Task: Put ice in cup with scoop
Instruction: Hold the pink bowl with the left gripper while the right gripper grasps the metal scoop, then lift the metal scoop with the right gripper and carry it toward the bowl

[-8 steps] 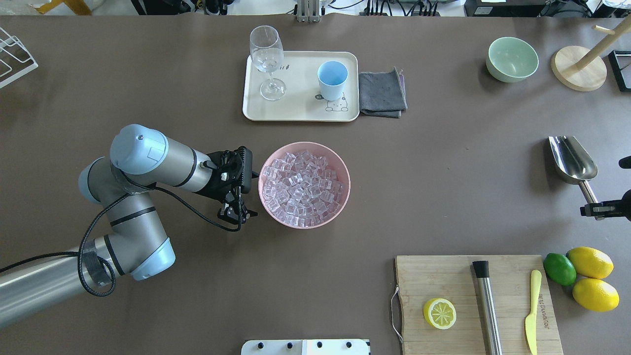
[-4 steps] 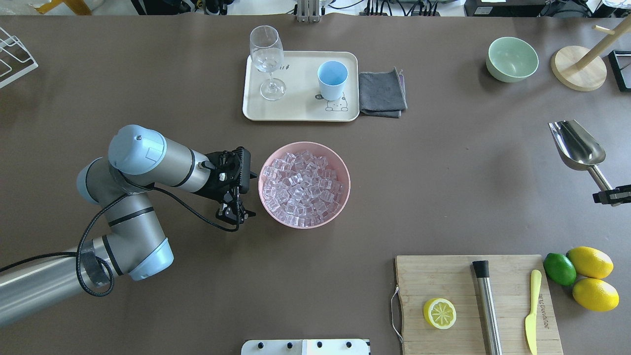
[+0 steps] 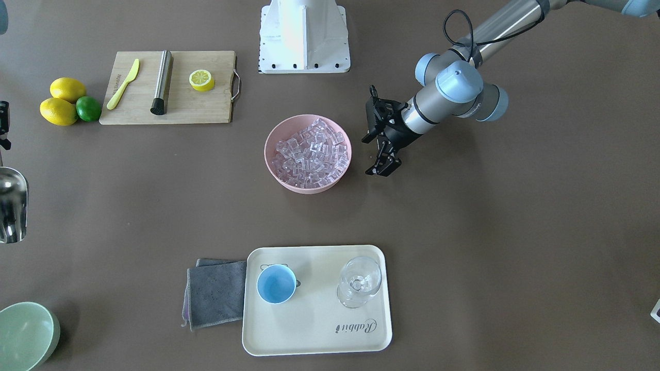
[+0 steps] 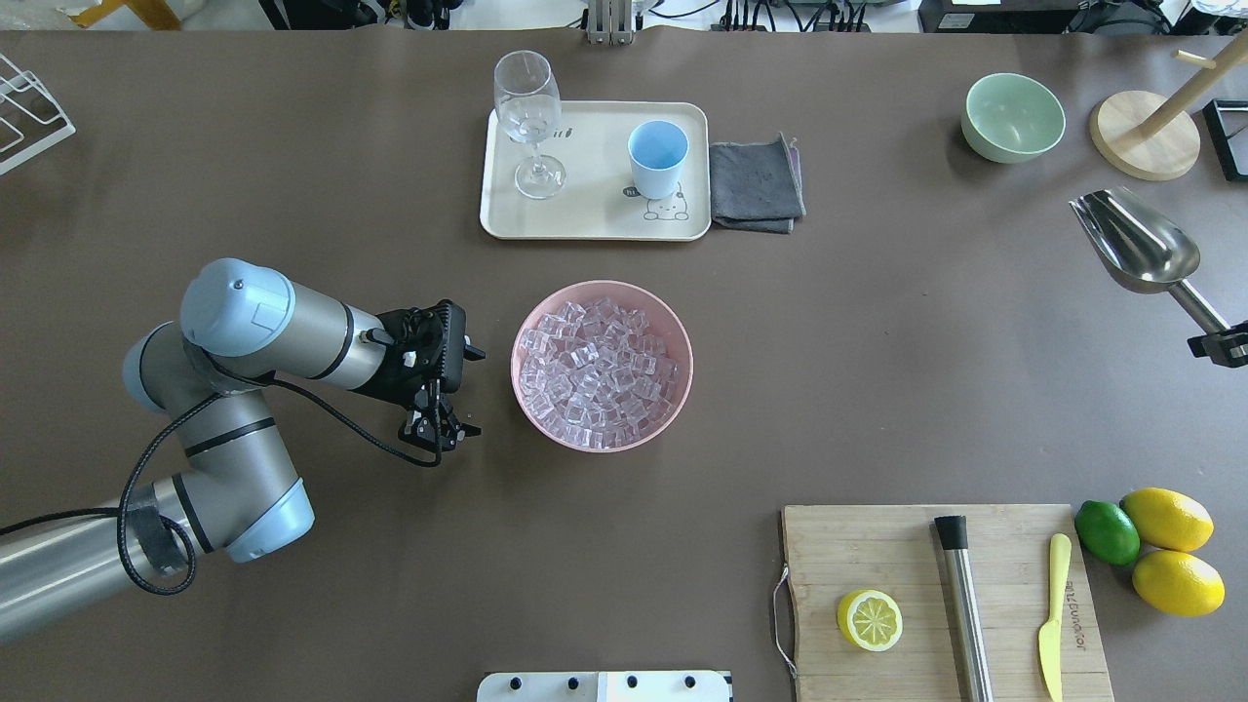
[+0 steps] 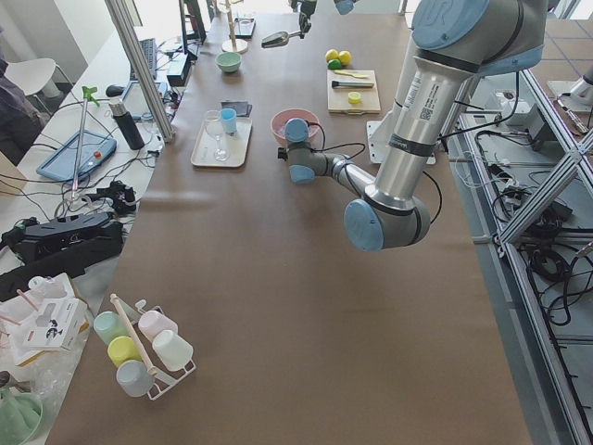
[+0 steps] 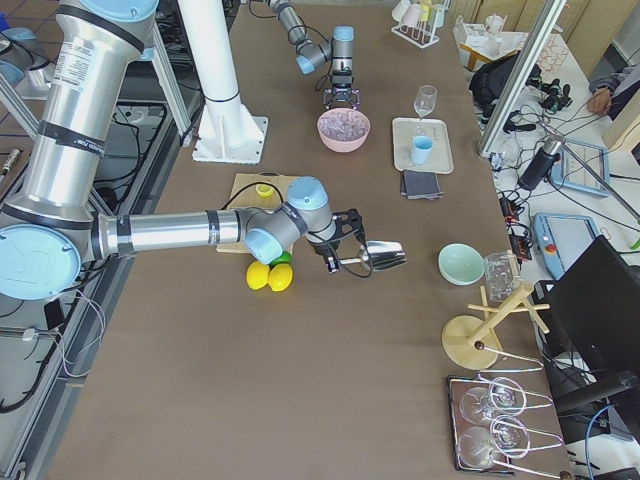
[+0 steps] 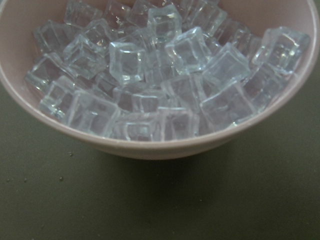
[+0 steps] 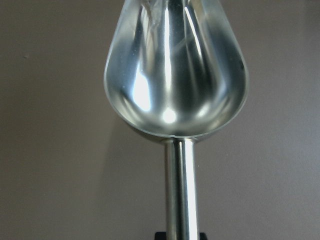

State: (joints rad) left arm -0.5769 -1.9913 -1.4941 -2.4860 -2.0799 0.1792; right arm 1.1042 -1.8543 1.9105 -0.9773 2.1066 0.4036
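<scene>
The ice (image 4: 600, 366) fills a pink bowl (image 4: 685, 385) at the table's middle and also fills the left wrist view (image 7: 150, 75). The light-blue cup (image 4: 657, 156) stands empty on a cream tray (image 4: 585, 222) beyond the bowl. It also shows in the front view (image 3: 277, 284). My right gripper (image 4: 1219, 343) is shut on the handle of the steel scoop (image 4: 1136, 244), held above the table at the right edge. The scoop's trough (image 8: 175, 75) is empty. My left gripper (image 4: 466, 390) is open and empty, just left of the bowl and apart from it.
A wine glass (image 4: 528, 117) stands on the tray, with a grey cloth (image 4: 756, 185) beside it. A green bowl (image 4: 1012, 117) and a wooden stand (image 4: 1146, 136) are at the far right. A cutting board (image 4: 936, 585) holds a lemon half, a steel cylinder and a yellow knife.
My right gripper has carried the scoop farther from the robot along the right edge. My left arm has drawn back to the left, away from the pink bowl.
</scene>
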